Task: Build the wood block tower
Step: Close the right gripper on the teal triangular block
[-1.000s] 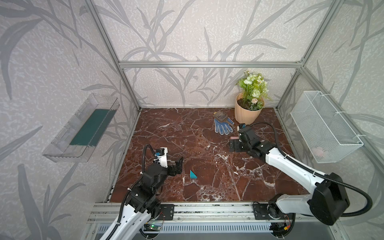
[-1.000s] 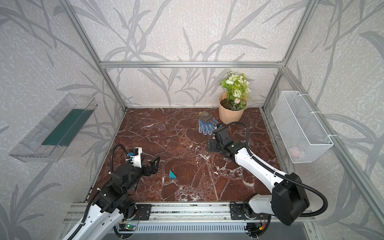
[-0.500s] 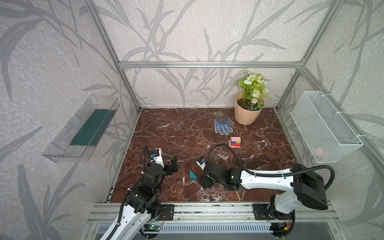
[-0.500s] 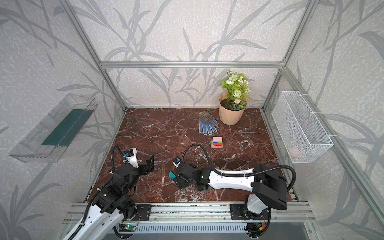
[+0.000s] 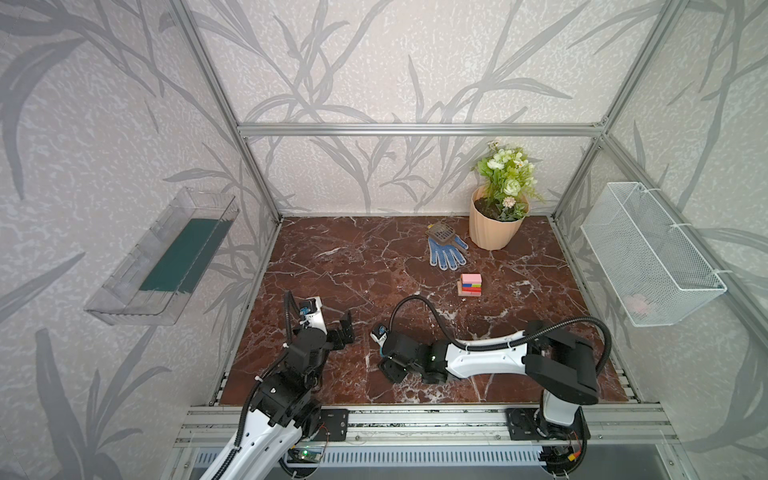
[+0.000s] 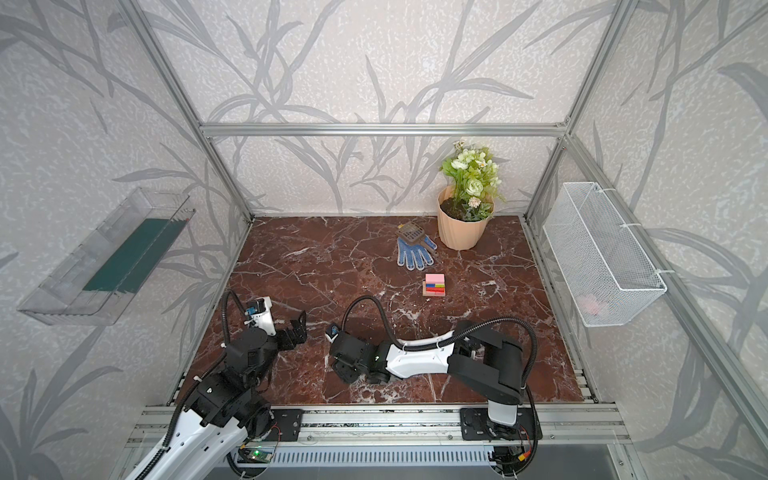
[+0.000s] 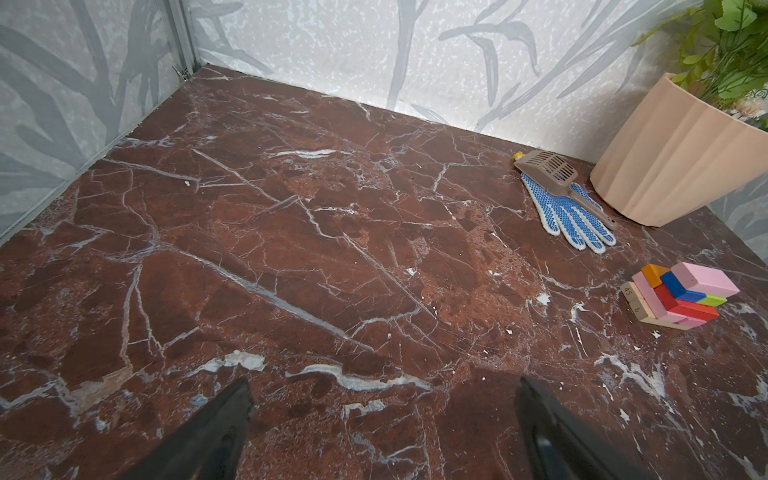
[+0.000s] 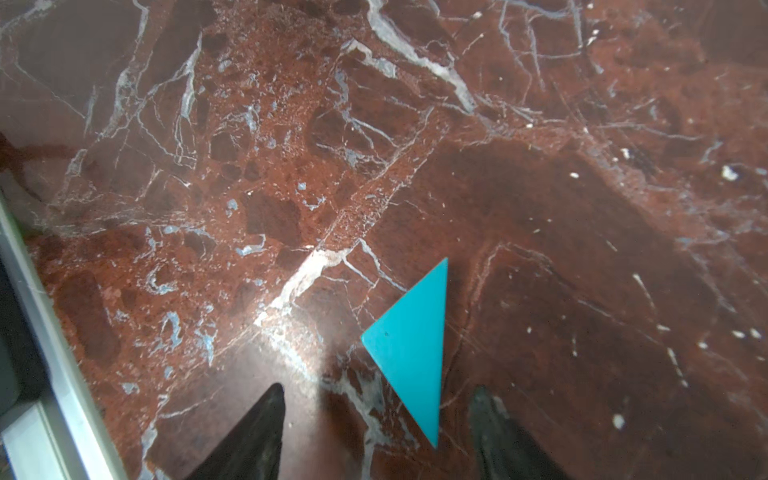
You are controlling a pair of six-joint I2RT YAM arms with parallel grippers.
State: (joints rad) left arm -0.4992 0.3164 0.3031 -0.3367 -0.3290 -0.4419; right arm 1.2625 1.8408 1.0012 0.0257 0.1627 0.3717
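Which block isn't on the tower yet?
The teal wedge, flat on the marble between the right hand's fingers; the others are stacked near the glove.

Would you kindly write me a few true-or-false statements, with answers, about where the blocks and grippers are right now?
1. The wedge lies on the table between the jaws of the right gripper. True.
2. The wedge tops the tower. False: a pink block is on top, and the wedge is down on the table.
3. The left gripper holds a block. False: its jaws are open and empty.
4. A scoop lies partly on the glove. True.
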